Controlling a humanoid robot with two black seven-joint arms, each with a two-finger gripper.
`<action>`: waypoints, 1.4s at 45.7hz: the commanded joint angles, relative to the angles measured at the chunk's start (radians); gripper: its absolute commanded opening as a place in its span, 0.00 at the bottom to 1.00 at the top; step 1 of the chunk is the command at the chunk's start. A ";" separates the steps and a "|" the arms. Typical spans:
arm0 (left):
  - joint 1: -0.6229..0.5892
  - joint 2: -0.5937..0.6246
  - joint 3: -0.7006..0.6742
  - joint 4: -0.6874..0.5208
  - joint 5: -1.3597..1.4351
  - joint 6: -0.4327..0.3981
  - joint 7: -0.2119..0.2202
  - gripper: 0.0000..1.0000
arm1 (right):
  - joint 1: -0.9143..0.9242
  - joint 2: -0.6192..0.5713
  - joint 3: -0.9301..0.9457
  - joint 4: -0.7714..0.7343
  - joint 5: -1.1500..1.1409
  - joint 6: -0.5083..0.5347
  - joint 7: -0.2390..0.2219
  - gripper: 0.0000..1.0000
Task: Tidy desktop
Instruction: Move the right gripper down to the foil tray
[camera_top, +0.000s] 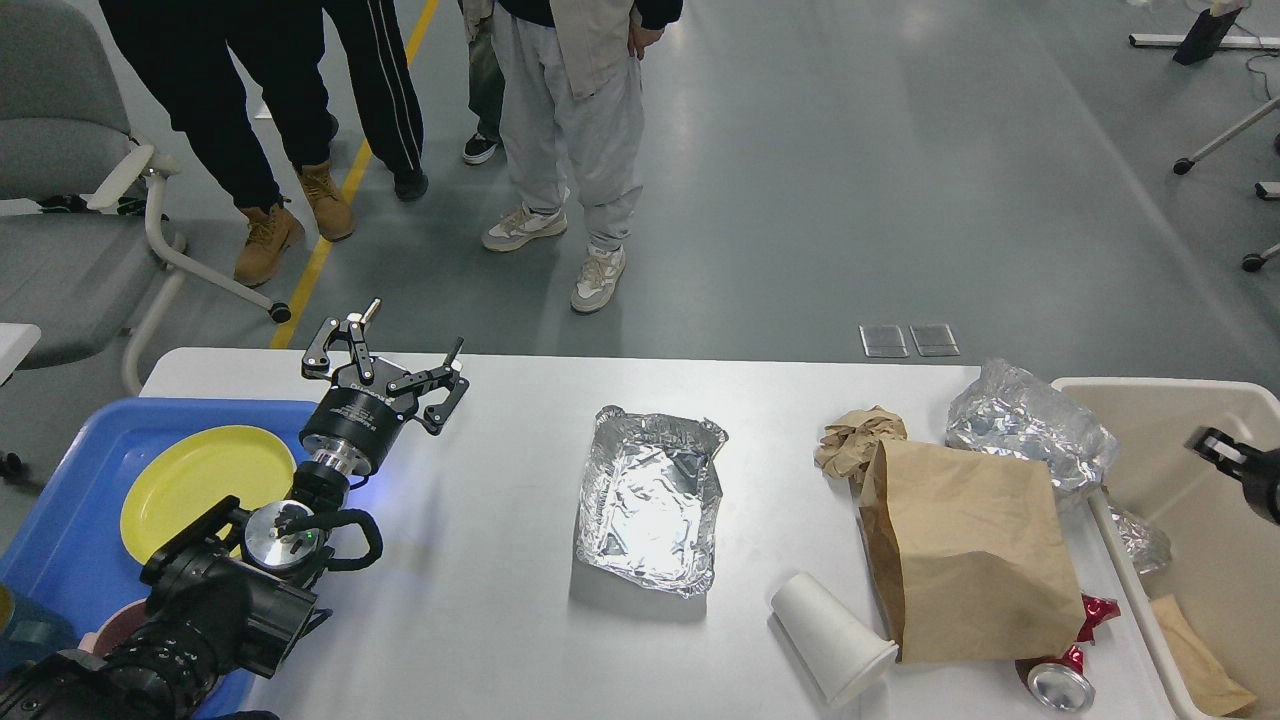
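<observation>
Two grippers bear on the next pick, and the right gripper (1215, 447) is the nearer one: it sits at the right edge of the view, over the beige plastic bin (1150, 385), too little of it showing to tell whether its fingers are spread or closed. From there the clutter lies toward nine o'clock, on the right half of the wide white desktop (500, 620). The left gripper (405, 345) hovers over the far left of the desktop with its fingers spread and empty, well apart from that clutter.

Counted on the desktop:
- one white paper cup (832, 640) on its side, long axis running from ten to four o'clock
- one flat brown paper bag (965, 550)
- one crumpled brown paper ball (858, 440)
- one open foil tray (650, 510)
- one crushed foil wad (1030, 430)
- one red drink can (1058, 685)

In the blue plastic tray (50, 540) lies one yellow plate (200, 485).
</observation>
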 joint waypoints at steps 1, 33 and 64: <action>0.000 0.000 0.000 0.000 0.000 0.000 0.000 0.96 | 0.142 0.045 -0.116 0.028 -0.002 0.068 -0.001 1.00; 0.000 0.000 0.000 0.000 0.000 0.000 0.000 0.96 | 1.000 0.582 -0.337 0.732 0.010 0.526 0.005 1.00; 0.000 0.000 0.000 0.000 0.000 0.000 0.000 0.96 | 0.589 0.650 -0.211 0.571 0.010 0.334 -0.004 1.00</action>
